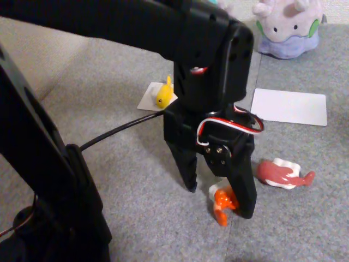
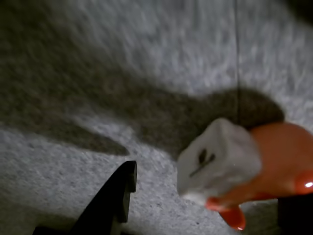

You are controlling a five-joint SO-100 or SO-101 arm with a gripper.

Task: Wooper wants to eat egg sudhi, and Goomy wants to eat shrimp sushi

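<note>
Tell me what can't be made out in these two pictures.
- Goomy: top cut off by the fixed view's upper edge.
- Egg sushi: its card partly hidden behind the arm, the sushi itself too small for detail.
- Shrimp sushi: a gripper finger covers part of it; contact unclear.
- Wrist view: blurred; shrimp sushi cut by the right edge.

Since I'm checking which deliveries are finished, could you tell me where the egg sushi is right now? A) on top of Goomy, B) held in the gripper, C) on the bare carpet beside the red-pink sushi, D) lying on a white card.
D: in the fixed view the yellow egg sushi lies on a white card, away from the gripper.
</note>
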